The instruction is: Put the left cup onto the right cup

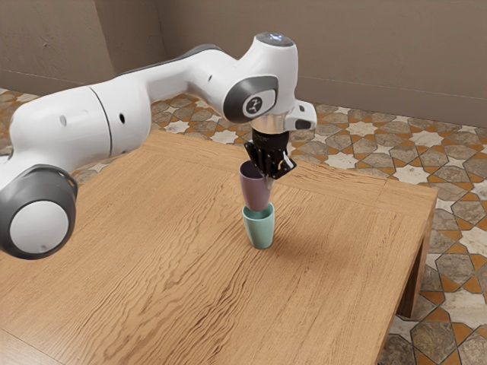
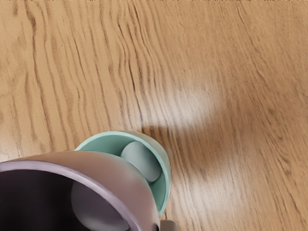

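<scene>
On teal cup (image 1: 259,226), one purple cup (image 1: 254,186)

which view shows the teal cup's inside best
Wrist view: it looks down into the teal cup, showing inner wall past the purple cup. The exterior view shows its outer side, with the purple cup at its mouth.

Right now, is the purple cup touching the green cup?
Cannot tell: in the exterior view the purple cup overlaps the rim of the green cup, hiding any gap.

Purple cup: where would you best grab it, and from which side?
The rim, from above: the purple cup is mouth-up and thin-walled, so one side of the wall can be pinched, as the gripper does now over the green cup.
</scene>
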`<state>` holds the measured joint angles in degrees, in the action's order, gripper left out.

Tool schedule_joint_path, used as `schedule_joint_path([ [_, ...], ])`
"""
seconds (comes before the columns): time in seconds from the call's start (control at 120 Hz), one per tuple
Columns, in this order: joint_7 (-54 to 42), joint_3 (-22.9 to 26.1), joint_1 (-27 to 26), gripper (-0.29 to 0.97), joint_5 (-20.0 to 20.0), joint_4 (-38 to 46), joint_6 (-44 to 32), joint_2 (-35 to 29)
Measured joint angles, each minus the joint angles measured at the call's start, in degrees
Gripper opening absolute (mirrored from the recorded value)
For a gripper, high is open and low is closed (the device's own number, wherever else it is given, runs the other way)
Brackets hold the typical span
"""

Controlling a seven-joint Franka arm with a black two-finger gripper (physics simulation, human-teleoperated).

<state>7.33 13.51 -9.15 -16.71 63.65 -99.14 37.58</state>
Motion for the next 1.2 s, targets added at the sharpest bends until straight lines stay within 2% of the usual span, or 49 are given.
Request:
schedule_joint_path([
  [0.6,-0.01,0.44,0.79,-0.10,-0.19,-0.16,-0.20,1.11],
  [0.967,0.31,0.46,0.91,0.14,0.14,-0.16,-0.18,1.16],
  [1.2,0.43,0.46,0.95,0.24,0.31,-0.16,-0.09,0.81],
])
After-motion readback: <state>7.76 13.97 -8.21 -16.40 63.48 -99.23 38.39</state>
